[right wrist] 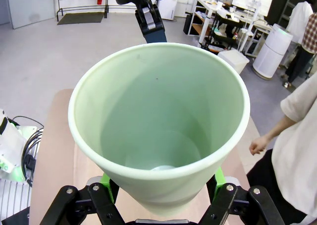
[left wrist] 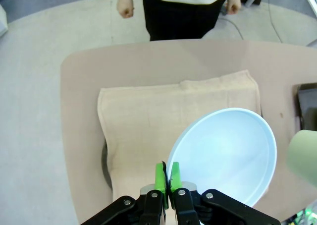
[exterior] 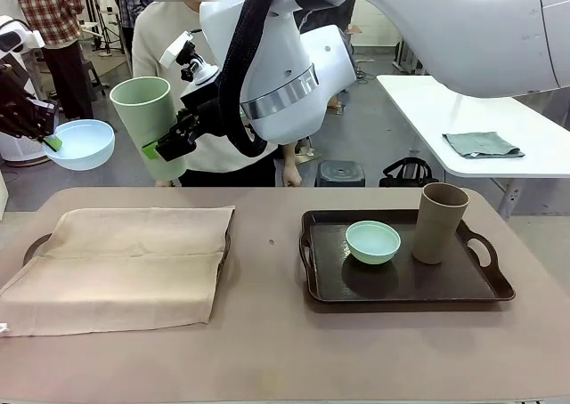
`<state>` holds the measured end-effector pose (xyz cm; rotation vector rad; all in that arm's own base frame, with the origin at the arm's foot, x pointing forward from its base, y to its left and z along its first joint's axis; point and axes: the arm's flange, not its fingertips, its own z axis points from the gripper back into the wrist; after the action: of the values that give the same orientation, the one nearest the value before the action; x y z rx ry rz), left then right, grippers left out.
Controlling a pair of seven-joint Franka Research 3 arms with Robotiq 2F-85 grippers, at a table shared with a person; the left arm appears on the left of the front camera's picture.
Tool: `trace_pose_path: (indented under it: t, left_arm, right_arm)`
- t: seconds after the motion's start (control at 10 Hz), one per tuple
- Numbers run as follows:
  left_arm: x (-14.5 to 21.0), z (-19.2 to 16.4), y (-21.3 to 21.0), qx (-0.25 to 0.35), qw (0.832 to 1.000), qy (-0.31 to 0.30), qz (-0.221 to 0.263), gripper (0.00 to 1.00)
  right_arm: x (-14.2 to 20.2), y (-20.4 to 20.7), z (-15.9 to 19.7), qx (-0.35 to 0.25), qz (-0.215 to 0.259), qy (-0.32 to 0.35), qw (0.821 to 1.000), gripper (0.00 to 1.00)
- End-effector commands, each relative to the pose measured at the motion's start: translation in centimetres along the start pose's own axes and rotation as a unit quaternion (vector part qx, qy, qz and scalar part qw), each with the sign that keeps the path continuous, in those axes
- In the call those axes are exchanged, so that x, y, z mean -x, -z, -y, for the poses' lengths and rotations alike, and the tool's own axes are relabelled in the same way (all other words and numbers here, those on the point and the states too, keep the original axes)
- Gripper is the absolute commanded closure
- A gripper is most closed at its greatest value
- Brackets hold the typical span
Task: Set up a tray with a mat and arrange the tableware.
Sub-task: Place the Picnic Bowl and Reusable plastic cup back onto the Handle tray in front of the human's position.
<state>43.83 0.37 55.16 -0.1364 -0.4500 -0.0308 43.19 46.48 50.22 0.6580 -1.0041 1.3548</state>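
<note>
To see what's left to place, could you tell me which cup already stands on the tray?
The tan-brown cup, upright on the dark tray beside the mint bowl; the light green cup is in the air in the right gripper.

The pale blue bowl (exterior: 82,144) and the light green cup (exterior: 147,119) are showing plain, matte colour. On the dark brown tray (exterior: 401,288), the mint green bowl (exterior: 372,241) and the tan-brown cup (exterior: 439,223) are looking equally plain. The beige mat (exterior: 125,262) is lying over a second dark tray on the pinkish-tan table (exterior: 285,351). The left gripper (left wrist: 167,178) is showing black, with bright green pads (left wrist: 159,174).
</note>
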Motion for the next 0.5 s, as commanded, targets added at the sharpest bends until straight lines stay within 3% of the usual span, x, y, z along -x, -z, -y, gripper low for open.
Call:
trace_pose_path:
  t: [0.0,0.4]
  left_arm:
    - [0.02,-0.13,-0.02,0.0,1.0,0.003,0.004,1.0]
    - [0.02,-0.13,-0.02,0.0,1.0,0.003,0.004,1.0]
  right_arm:
    - [-0.04,-0.1,0.03,0.001,0.006,-0.005,1.0,1.0]
    - [-0.04,-0.1,0.03,0.001,0.006,-0.005,1.0,1.0]
